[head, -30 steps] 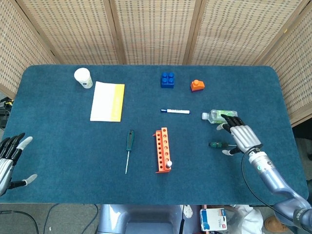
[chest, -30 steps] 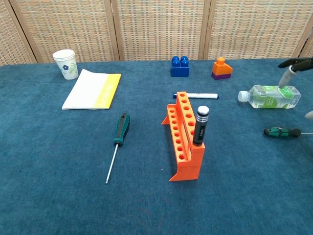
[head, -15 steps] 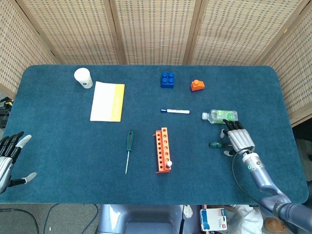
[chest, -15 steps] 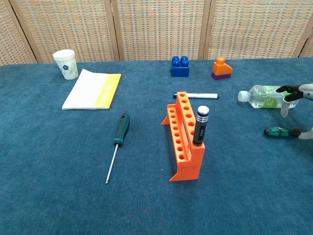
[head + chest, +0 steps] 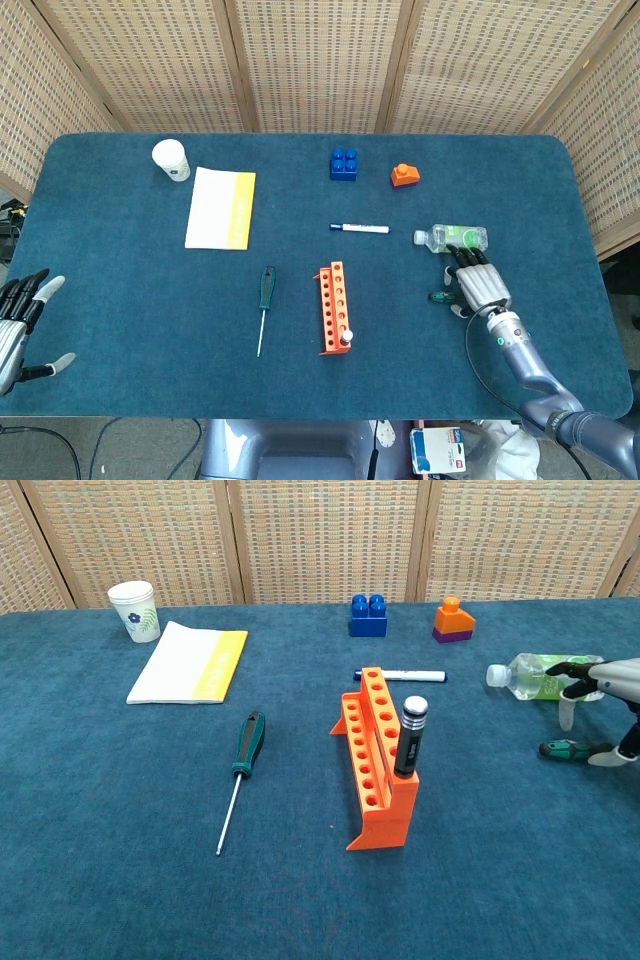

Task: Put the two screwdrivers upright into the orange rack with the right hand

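Note:
A small green-handled screwdriver [image 5: 437, 296] [image 5: 562, 748] lies on the blue table at the right. My right hand [image 5: 478, 285] [image 5: 601, 683] hovers over its shaft end with fingers spread, the thumb low beside it, and only the handle shows. A long screwdriver [image 5: 265, 300] [image 5: 243, 757] with a dark green handle lies flat left of the orange rack [image 5: 333, 300] [image 5: 368, 742]. The rack stands mid-table with a black-handled tool [image 5: 410, 736] upright in its near end. At the table's left edge my left hand [image 5: 20, 318] is open and holds nothing.
A clear bottle [image 5: 455, 238] [image 5: 525, 675] lies just behind the right hand. A marker [image 5: 360, 228], a blue block [image 5: 344, 164] and an orange block [image 5: 404, 175] sit behind the rack. A notebook [image 5: 221, 208] and a paper cup [image 5: 171, 159] are at the far left.
My right hand has moved left and down over the small screwdriver, now covering its shaft. The screwdrivers, the rack and the left hand have not moved.

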`<state>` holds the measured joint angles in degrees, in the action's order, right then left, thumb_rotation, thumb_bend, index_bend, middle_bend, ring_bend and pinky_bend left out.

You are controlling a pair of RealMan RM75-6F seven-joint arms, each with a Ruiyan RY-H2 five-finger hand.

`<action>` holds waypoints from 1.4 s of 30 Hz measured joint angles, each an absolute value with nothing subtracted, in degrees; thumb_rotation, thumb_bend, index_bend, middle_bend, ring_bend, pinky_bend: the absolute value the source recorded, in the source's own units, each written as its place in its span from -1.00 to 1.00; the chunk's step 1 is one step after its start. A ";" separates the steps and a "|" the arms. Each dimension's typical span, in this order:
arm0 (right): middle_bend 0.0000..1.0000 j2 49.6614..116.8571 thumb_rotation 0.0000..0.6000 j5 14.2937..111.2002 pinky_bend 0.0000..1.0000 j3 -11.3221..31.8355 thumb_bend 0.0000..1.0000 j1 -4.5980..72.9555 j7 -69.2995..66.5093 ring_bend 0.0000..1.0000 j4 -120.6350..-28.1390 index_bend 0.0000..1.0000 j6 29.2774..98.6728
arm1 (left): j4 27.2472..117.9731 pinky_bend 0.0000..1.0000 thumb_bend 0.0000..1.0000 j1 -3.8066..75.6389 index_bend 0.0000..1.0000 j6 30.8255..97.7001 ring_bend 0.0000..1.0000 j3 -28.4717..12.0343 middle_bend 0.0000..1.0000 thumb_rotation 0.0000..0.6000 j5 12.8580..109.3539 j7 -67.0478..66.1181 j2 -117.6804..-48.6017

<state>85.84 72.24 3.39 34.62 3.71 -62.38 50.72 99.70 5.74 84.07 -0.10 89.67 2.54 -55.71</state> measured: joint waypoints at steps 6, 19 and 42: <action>-1.00 86.67 1.00 72.30 -1.00 3.56 -0.58 34.61 4.05 -1.00 -61.26 -0.16 50.08 | 99.70 -1.00 -1.00 5.78 -1.00 83.93 -1.00 -0.14 -1.00 1.00 89.48 2.76 -55.64; -1.00 88.61 1.00 73.44 -1.00 3.65 -0.39 34.50 3.78 -1.00 -58.33 0.07 49.30 | 99.72 -1.00 -1.00 5.90 -1.00 83.71 -1.00 -0.23 -1.00 1.00 89.26 2.44 -55.81; -1.00 76.52 1.00 81.76 -1.00 5.43 -0.17 31.84 -10.08 -1.00 -76.99 0.31 60.46 | 99.82 -1.00 -1.00 5.55 -1.00 84.56 -1.00 0.29 -1.00 1.00 90.68 3.44 -55.39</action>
